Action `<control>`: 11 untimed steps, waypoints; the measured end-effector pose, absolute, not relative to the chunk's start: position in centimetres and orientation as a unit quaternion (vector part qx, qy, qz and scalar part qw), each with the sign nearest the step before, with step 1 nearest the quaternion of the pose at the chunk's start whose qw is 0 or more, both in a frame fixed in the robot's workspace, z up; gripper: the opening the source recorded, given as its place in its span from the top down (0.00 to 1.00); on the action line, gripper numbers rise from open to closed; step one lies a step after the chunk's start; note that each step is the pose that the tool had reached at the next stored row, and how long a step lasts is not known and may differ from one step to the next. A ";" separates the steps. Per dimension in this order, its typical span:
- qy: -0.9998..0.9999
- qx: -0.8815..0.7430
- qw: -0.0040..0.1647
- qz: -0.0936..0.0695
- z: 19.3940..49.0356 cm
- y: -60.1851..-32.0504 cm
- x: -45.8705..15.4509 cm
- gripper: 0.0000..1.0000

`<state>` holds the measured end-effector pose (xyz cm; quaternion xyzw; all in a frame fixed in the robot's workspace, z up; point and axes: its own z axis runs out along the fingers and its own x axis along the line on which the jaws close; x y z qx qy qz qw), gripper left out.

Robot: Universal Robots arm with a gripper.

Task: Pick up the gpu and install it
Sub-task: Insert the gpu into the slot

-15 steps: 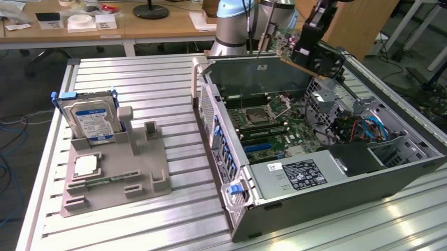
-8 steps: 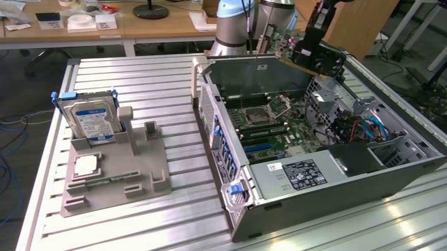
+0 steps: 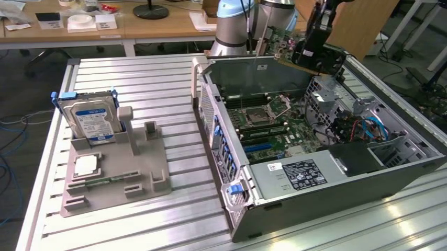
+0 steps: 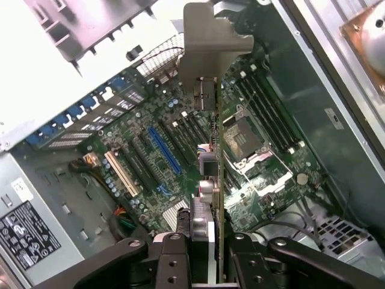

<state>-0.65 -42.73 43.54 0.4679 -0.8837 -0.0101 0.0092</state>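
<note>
My gripper (image 3: 312,46) hangs above the far end of the open computer case (image 3: 231,157), shut on the gpu (image 3: 288,44), a green-edged card held tilted in the air. In the wrist view the gpu (image 4: 218,174) is seen edge-on, and its silvery end bracket (image 4: 210,48) points away from my gripper (image 4: 210,256). The black fingers (image 4: 174,259) clamp it from both sides. Below it lies the motherboard (image 4: 144,156) with a long blue slot (image 4: 165,150) and a white slot beside it. The card is clear of the board, touching nothing.
A grey holder fixture (image 3: 115,172) on the slatted table at the exterior view's left carries a hard drive (image 3: 87,117), a square chip (image 3: 85,166) and a memory stick (image 3: 104,182). Inside the case sit the power supply (image 3: 297,175) and the drive cage (image 3: 391,149).
</note>
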 end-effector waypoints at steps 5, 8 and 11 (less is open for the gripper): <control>-0.866 0.500 0.009 -0.010 43.5 -42.7 -0.6 0.72; -0.854 0.520 0.009 -0.010 43.5 -42.7 -0.6 0.72; -0.843 0.538 0.008 -0.008 43.5 -42.7 -0.6 0.72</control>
